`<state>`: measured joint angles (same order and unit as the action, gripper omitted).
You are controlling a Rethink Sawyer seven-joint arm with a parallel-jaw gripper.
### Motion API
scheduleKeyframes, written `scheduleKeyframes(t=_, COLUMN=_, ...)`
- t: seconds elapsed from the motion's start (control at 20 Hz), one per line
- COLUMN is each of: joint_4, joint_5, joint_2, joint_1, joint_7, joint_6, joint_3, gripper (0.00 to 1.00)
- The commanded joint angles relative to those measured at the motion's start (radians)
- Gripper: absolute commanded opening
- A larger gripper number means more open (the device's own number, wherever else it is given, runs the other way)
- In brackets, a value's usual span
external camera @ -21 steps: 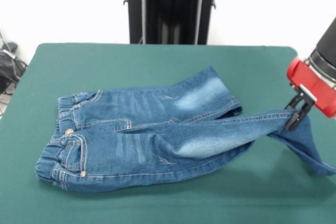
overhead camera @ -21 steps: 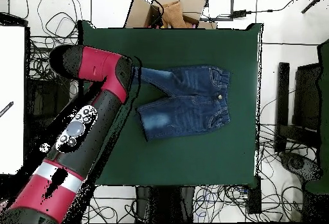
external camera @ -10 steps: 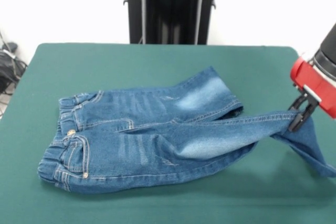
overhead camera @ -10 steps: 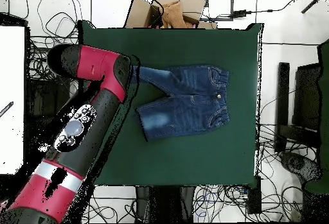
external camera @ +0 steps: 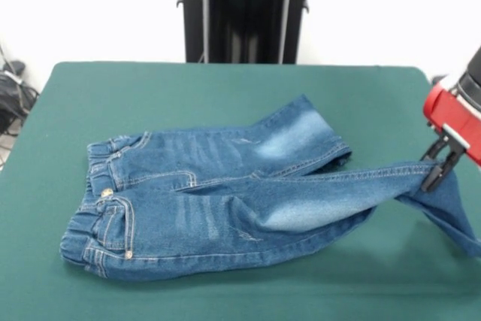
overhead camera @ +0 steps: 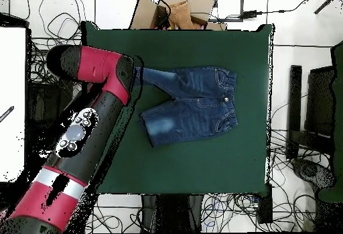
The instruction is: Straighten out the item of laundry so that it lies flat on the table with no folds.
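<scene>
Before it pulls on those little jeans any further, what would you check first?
1. End effector gripping a leg of the jeans: ok, closed on the denim.
2. Held leg pulled out straight: not ok, its end droops past the grip.
3. Other leg flat: not ok, folded under at the knee.
4. Legs apart: ok, there is a gap between them.
5. Room left toward the table edge: not ok, grip is already near it.
6. Waistband smooth: not ok, gathered.
</scene>
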<state>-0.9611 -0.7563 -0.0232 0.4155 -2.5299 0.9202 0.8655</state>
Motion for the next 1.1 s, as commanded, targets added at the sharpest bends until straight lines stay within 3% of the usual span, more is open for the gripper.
scheduleKeyframes(t=0.05, joint_4=0.051, joint_5=0.009, joint_2=0.019, joint_1=-0.016, joint_7=-0.307, joint_6=0.096, joint_3=-0.046, gripper=0.00)
scheduleKeyframes(t=0.35, joint_4=0.082, joint_5=0.017, joint_2=0.033, joint_1=-0.026, joint_7=-0.298, joint_6=0.107, joint_3=-0.031, gripper=0.00)
scheduleKeyframes(t=1.1, joint_4=0.031, joint_5=0.010, joint_2=0.007, joint_1=-0.017, joint_7=-0.270, joint_6=0.064, joint_3=-0.054, gripper=0.00)
